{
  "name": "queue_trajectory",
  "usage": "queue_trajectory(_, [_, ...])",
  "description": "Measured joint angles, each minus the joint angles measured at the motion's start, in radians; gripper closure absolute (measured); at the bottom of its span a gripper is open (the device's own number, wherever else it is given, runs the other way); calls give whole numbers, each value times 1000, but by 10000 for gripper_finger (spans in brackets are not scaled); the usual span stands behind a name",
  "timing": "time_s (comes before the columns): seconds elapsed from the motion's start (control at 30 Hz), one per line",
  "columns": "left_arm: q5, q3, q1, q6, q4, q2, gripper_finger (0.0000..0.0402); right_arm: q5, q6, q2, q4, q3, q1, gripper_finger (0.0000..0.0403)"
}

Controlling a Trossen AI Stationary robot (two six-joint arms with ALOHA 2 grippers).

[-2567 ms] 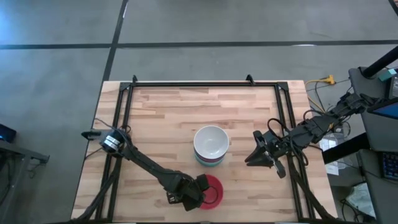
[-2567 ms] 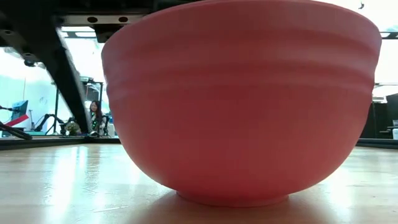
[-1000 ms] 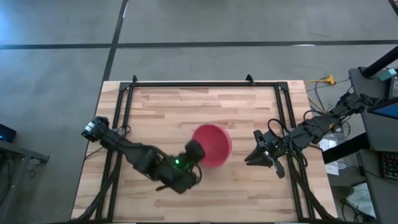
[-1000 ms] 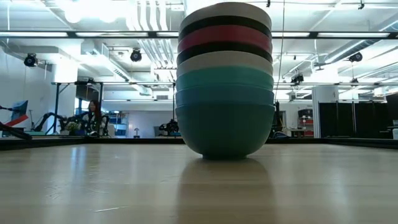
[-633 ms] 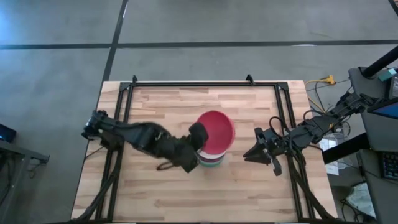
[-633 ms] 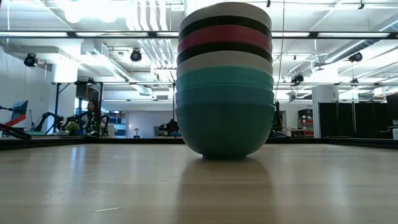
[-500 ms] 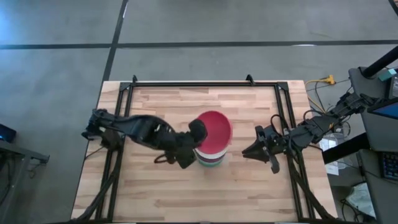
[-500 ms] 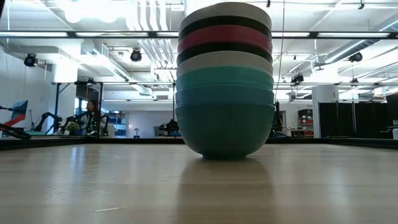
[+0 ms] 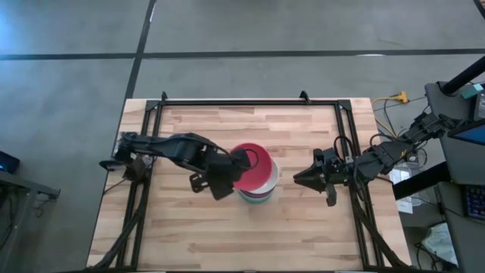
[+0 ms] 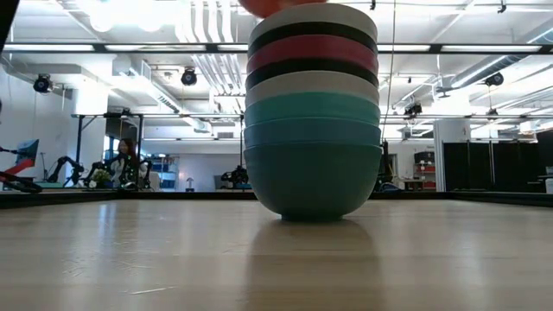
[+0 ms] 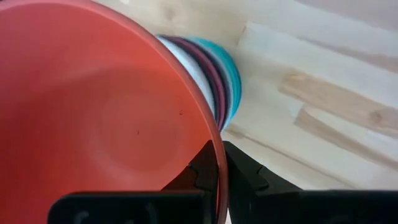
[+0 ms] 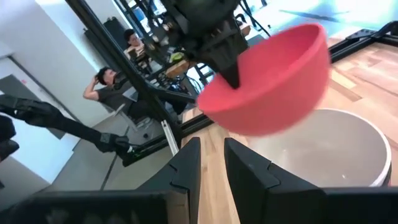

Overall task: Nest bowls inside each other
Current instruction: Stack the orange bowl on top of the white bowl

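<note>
A stack of several nested bowls (image 10: 313, 112) stands on its teal bottom bowl at the table's middle, with a white bowl (image 12: 339, 146) on top. Just above it a red bowl (image 9: 248, 167) hangs tilted. My left gripper (image 9: 241, 160) is shut on it, on the side toward the table's left. In the low view only the red bowl's underside (image 10: 276, 4) shows, over the stack's top. My right gripper (image 9: 298, 178) waits open to the right of the stack, fingers pointing at it and holding nothing. My left gripper pinches the red bowl's rim (image 11: 219, 134), one finger inside the bowl and one outside (image 11: 239, 171). The fingers come from above, slanting down (image 12: 225, 59). The bowl hangs tilted, mouth up, lifted over the white top bowl.
A black frame (image 9: 250, 101) runs along the far edge and both sides of the wooden table (image 9: 197, 235). Cables and equipment (image 9: 455, 136) lie beyond the right edge. People (image 12: 118, 84) show in the room behind the table.
My left gripper has carried the red bowl from the stack's near side over its top and come down toward it, the arm swinging round to the left. The bowl now shows at the low view's top edge. My right gripper has edged toward the stack.
</note>
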Motion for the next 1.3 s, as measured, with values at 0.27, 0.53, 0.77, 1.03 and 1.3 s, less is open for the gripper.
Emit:
queue_trajectory(0.27, [4,-1,45,27,3,88,401,26,13,0,3,0,0,335])
queue_trajectory(0.53, [36,7,57,86,6,135,401,26,37,12,8,0,0,335])
queue_trajectory(0.77, [71,5,58,131,47,136,401,26,37,13,7,0,0,335])
queue_trajectory(1.03, [81,-19,71,135,99,139,401,26,38,13,9,0,0,335])
queue_trajectory(1.3, [87,-30,83,46,93,140,402,26,60,13,8,0,0,335])
